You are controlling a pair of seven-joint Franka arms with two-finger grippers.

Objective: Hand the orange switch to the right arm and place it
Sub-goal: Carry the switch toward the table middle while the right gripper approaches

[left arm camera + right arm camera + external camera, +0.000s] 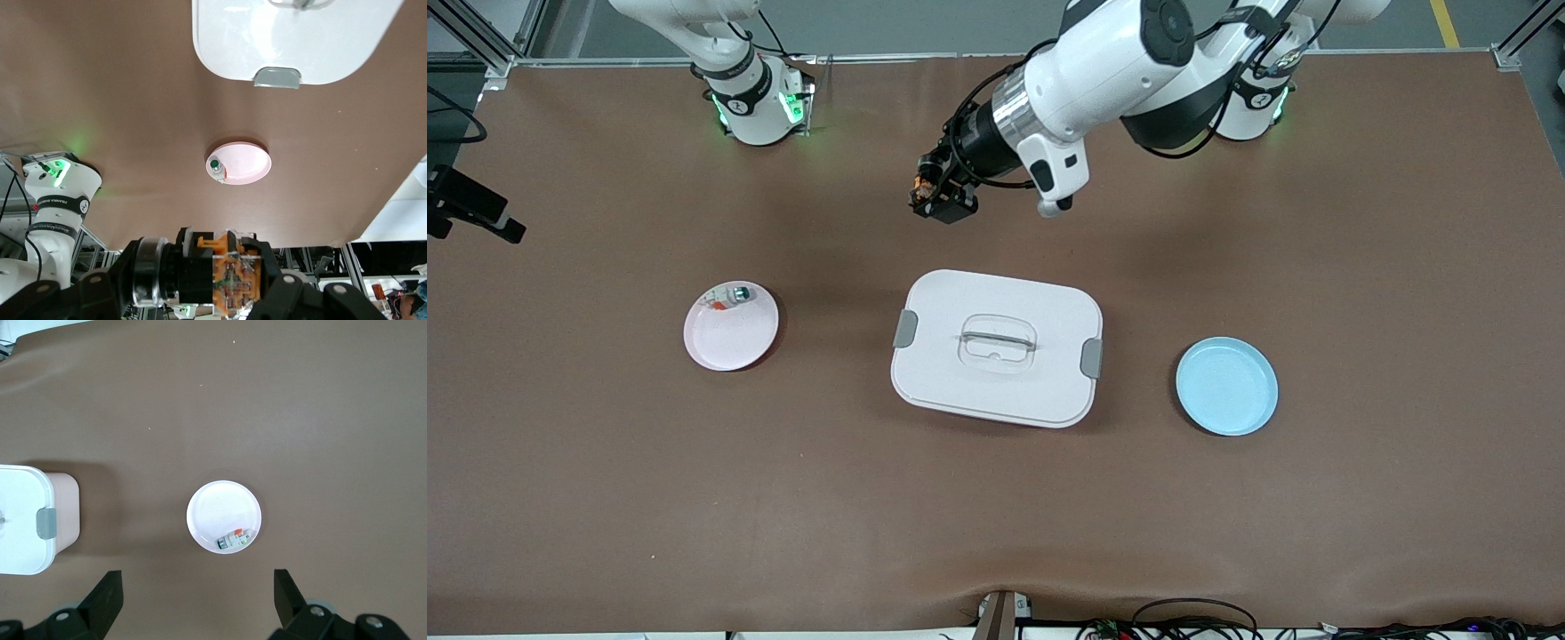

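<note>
The orange switch [919,189], a small black block with an orange middle piece and a clear end, is clamped in my left gripper [938,200]. The gripper hangs in the air over bare brown table, up from the white box. In the left wrist view the orange switch [220,270] fills the space between the fingers of the left gripper [200,287]. My right gripper [197,587] is open with nothing between its fingers. It hovers high over the table by the pink plate [223,510]; its fingers show at the left edge of the front view.
A whitish part with a green end [729,296] lies on the pink plate [731,342] toward the right arm's end. A white lidded box [996,391] with grey clips stands mid-table. A blue plate [1226,386] sits toward the left arm's end.
</note>
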